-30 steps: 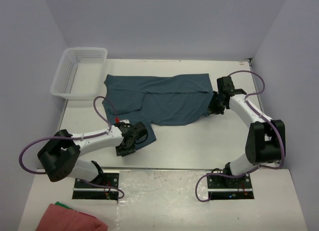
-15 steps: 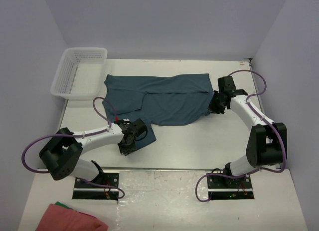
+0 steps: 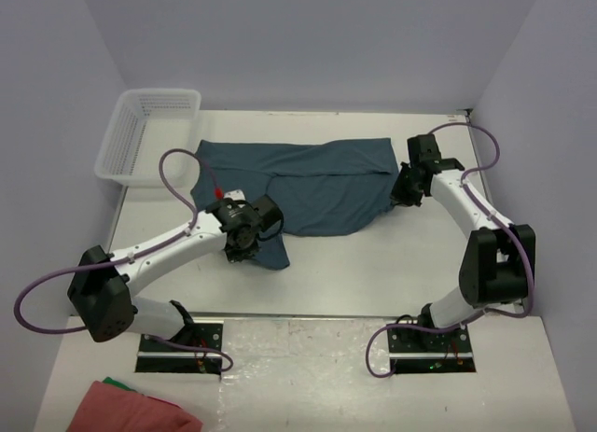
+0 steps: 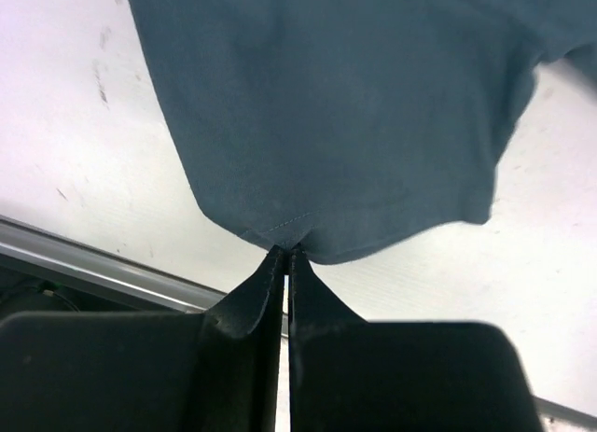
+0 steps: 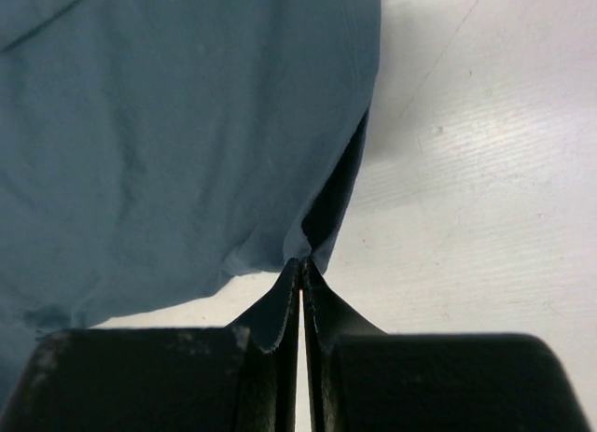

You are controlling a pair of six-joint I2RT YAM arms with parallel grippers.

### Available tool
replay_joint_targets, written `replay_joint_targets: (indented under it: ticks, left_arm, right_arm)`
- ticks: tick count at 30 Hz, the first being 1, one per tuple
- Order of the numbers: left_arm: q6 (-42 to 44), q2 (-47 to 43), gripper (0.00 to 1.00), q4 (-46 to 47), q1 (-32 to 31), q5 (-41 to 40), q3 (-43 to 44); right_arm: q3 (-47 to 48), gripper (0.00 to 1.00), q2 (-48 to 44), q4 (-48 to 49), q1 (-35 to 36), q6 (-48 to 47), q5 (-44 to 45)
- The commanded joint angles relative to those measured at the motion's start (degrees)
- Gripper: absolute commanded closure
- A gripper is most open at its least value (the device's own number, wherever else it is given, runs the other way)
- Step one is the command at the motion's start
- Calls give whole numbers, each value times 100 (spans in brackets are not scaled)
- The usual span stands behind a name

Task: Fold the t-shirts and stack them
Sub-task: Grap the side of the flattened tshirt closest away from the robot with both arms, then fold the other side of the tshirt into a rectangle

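Observation:
The dark teal-blue t-shirt (image 3: 312,185) lies spread across the middle of the white table, partly folded. My left gripper (image 3: 244,246) is shut on the t-shirt's near left corner, which hangs lifted off the table. In the left wrist view the hem (image 4: 289,229) is pinched at the fingertips (image 4: 272,264) of the left gripper (image 4: 287,253). My right gripper (image 3: 398,195) is shut on the t-shirt's right edge. In the right wrist view the right gripper (image 5: 302,262) pinches a fold of the t-shirt's cloth (image 5: 187,124).
A white plastic basket (image 3: 147,133) stands at the table's far left corner. A pink-red cloth with a green edge (image 3: 131,409) lies in front of the arm bases at the near left. Purple cables loop off both arms.
My left gripper shut on the t-shirt's near corner, then rose and swung inward toward the middle with it. The right gripper shifted slightly toward the back, still shut on the edge.

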Motion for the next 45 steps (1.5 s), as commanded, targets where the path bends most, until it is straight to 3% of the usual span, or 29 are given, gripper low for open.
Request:
replay_joint_targets:
  ticks: [1, 17, 27, 45]
  left_arm:
    - [-124, 53, 100, -714, 15, -856, 616]
    - [1300, 466, 100, -239, 1790, -1393, 1871]
    - [1985, 1459, 100, -169, 1896, -2025, 3332]
    - [2908, 3428, 100, -274, 2467, -1859, 6187]
  right_arm:
    - [594, 100, 107, -280, 27, -118, 234]
    - [1475, 100, 757, -817, -272, -171, 884]
    - [2151, 100, 1250, -1072, -360, -259, 955]
    - [3662, 100, 2621, -1485, -553, -408, 893]
